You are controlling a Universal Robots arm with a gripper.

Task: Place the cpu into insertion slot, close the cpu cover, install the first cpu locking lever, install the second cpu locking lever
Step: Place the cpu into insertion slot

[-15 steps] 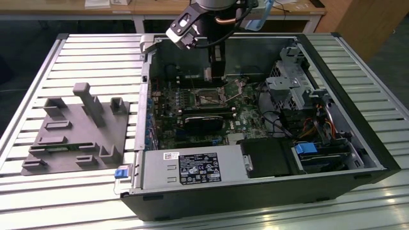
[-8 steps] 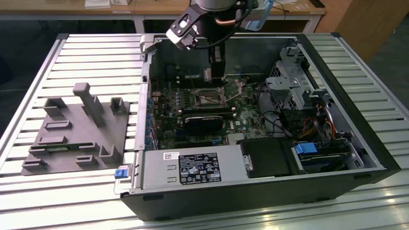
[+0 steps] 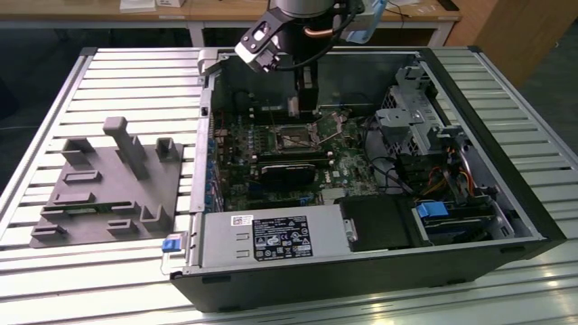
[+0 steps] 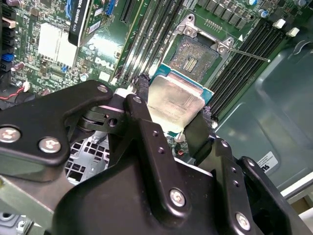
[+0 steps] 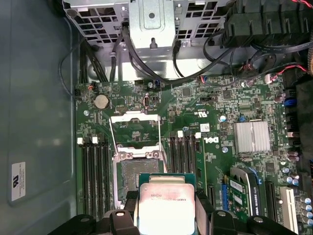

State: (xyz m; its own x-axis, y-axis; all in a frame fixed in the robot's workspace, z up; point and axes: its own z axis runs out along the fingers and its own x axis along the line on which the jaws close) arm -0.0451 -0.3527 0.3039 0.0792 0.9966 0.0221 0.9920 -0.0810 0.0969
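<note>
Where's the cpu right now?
In the second wrist view the cpu is gripped in the tool, hovering over the motherboard beside the open socket, not yet seated.

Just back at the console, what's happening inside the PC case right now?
The arm's hand is shut on the cpu, gripping it by two opposite edges, metal top facing the wrist cameras. It hangs over the motherboard inside the open computer case, close to the insertion slot but not yet in it: the slot's contact field is bare. The cpu cover is flipped open beside the slot, so no closing or lever step is done.
</note>
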